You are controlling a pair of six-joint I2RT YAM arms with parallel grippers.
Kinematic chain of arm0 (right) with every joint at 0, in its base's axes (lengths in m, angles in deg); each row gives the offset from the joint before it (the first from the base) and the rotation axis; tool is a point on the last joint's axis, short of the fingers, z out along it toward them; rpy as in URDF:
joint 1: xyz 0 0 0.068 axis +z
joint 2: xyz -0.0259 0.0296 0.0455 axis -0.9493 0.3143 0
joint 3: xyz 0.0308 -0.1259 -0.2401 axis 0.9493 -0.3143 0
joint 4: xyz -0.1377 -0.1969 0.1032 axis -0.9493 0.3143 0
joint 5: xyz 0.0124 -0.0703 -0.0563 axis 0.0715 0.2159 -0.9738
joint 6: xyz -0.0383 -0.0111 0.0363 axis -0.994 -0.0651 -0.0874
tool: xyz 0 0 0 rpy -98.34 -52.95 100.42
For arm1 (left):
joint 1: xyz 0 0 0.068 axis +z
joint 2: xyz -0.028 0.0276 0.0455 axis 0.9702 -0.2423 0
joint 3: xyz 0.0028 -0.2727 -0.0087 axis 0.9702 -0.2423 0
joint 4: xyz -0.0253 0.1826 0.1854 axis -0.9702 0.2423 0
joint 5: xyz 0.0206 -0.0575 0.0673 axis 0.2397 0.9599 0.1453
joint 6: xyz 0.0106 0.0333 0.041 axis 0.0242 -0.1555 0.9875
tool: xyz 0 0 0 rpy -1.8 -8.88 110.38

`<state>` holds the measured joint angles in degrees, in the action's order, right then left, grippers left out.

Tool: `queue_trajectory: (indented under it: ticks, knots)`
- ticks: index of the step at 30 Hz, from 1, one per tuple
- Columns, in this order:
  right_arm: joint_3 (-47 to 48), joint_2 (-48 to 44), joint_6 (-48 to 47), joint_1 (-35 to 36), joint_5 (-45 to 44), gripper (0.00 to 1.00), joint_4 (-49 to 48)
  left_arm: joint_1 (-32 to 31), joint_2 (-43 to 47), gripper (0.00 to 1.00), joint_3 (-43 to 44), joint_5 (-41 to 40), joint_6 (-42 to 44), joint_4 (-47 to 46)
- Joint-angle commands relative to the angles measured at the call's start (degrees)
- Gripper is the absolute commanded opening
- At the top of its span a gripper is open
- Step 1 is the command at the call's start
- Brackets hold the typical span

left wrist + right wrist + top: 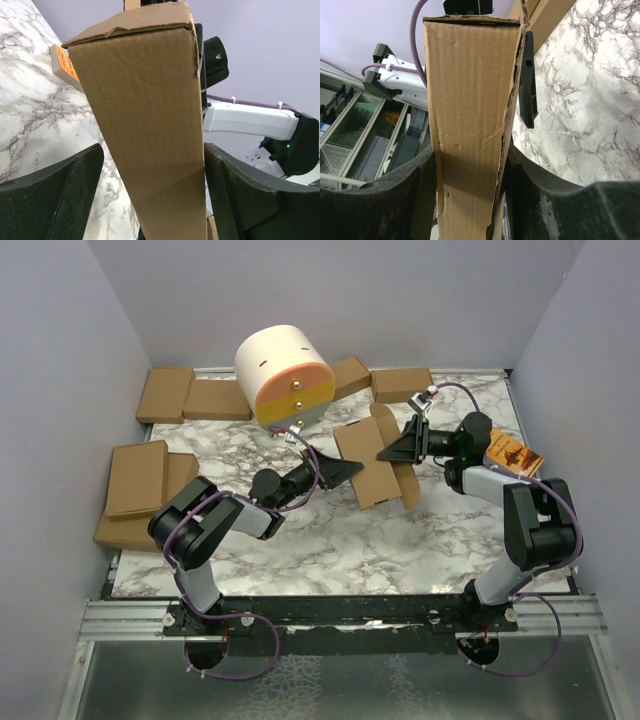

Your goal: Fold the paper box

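Above the marbled white bench (400,540), plain brown cardboard paper box (372,480): right hand (387,454) clamped on one end; left hand (353,469) agape around the other.

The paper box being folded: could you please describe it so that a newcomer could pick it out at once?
On the marble table, look just in front of the big cream-and-orange drum at the back. The paper box is mid-table, between the left gripper and the right gripper. Unlike the brown boxes lying flat along the left and back edges, it is half-folded, with flaps sticking out.
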<state>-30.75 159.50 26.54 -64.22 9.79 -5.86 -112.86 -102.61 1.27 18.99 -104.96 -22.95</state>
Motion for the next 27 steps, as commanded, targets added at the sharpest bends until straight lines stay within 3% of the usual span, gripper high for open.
queue_trajectory:
  ticks: [1, 8, 14, 17, 20, 25, 27]
  knots:
    - [-0.5, 0.7, 1.6, 0.1, -1.5, 0.42, -3.2, -0.6, -1.6, 0.79, 1.8, -1.6, -2.6, -14.4]
    - [-0.6, 0.6, 0.4, 0.1, -1.5, 0.44, -2.7, -0.6, -2.8, 0.56, 2.9, -0.6, -4.6, -14.4]
    - [-0.3, -0.5, -4.3, 0.0, -0.9, 0.52, 1.2, 0.6, -2.5, 0.42, 2.4, 0.7, -4.9, -14.5]
    - [-0.1, -0.9, -5.5, 0.0, -0.6, 0.58, 2.0, 1.4, -1.8, 0.40, 1.9, 1.6, -5.1, -14.5]
    - [0.5, -1.0, -6.3, -0.1, -0.1, 0.68, 2.3, 2.4, -0.8, 0.37, 1.3, 2.4, -5.4, -14.5]
    - [1.4, -1.2, -9.3, -1.9, 1.3, 0.91, 3.6, 4.8, 0.8, 0.34, -0.1, 4.3, -7.0, -14.5]
    - [1.5, -1.3, -11.2, -3.2, 2.6, 0.96, 3.4, 6.0, 1.2, 0.34, -0.6, 5.7, -8.1, -14.5]
